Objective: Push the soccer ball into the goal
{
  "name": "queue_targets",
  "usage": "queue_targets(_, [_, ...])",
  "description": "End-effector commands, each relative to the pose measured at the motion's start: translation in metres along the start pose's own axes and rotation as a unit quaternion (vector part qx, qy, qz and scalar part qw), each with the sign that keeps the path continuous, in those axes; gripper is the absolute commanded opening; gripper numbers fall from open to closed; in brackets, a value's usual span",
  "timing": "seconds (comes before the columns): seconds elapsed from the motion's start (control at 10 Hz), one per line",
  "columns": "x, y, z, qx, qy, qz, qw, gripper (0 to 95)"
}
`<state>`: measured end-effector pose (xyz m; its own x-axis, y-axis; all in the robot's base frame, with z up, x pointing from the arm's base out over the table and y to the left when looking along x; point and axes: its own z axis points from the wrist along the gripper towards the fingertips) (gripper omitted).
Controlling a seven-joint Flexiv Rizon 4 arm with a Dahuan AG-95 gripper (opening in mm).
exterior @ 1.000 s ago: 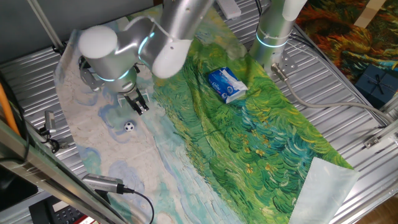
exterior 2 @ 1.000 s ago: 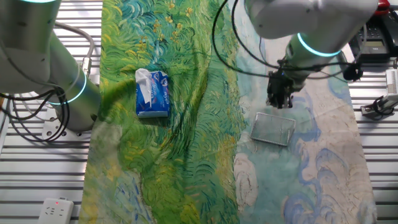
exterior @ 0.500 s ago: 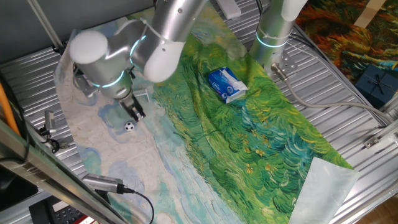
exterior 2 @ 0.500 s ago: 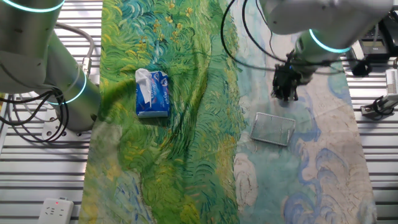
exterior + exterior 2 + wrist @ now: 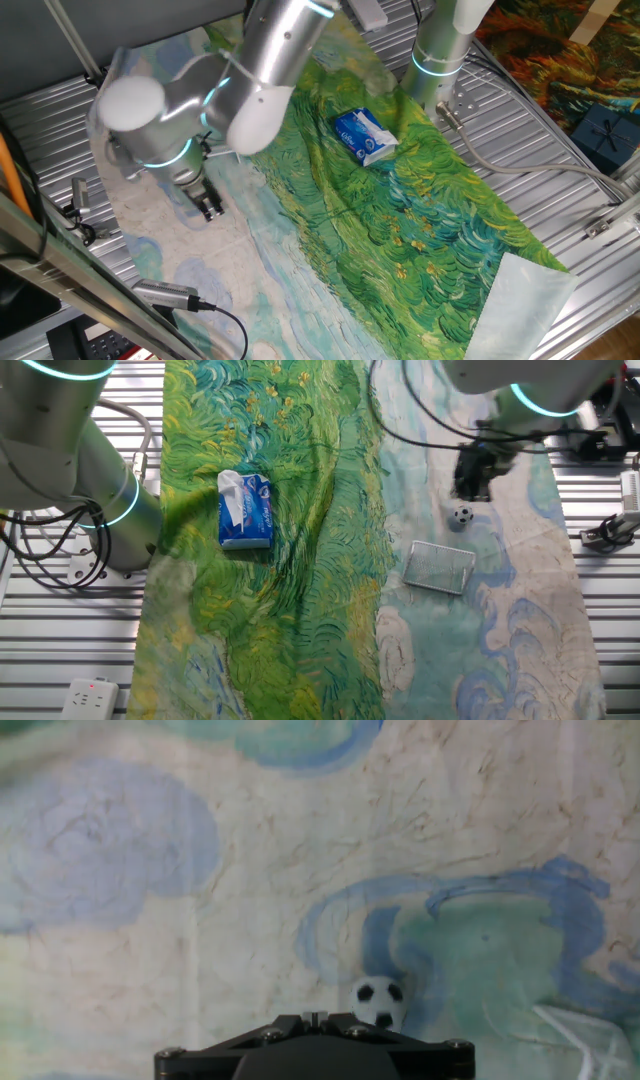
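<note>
Soccer ball [image 5: 461,515] sits just below the gripper [image 5: 472,485]; the jaws are closed. Off-centre contact could deflect it past the goal [image 5: 438,567].

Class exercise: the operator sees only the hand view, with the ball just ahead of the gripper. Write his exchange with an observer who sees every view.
Operator: Where is the goal?
Observer: The goal lies beyond the ball, apart from it, roughly in line with the gripper.
Operator: Anything in the way?
Observer: Only bare cloth shows between them.
Operator: What else is there?
Observer: A blue packet, far off on the green part.
</note>
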<state>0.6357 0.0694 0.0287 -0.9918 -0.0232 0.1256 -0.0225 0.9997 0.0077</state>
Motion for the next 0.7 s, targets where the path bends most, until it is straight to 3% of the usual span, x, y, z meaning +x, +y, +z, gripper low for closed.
queue_targets(0.1, [-0.002,-0.003,0.005,-0.001,-0.014,-0.001,0.9999,0.0])
queue_targets(0.3, [-0.001,-0.013,0.008,0.005,-0.015,0.000,0.9999,0.0])
queue_targets(0.4, [0.007,-0.031,0.002,0.018,-0.005,-0.023,0.9996,0.0])
queue_targets(0.5, [0.017,-0.056,-0.004,0.050,0.000,-0.066,0.9966,0.0])
queue_targets(0.7, [0.023,-0.080,-0.013,0.051,0.008,-0.093,0.9943,0.0])
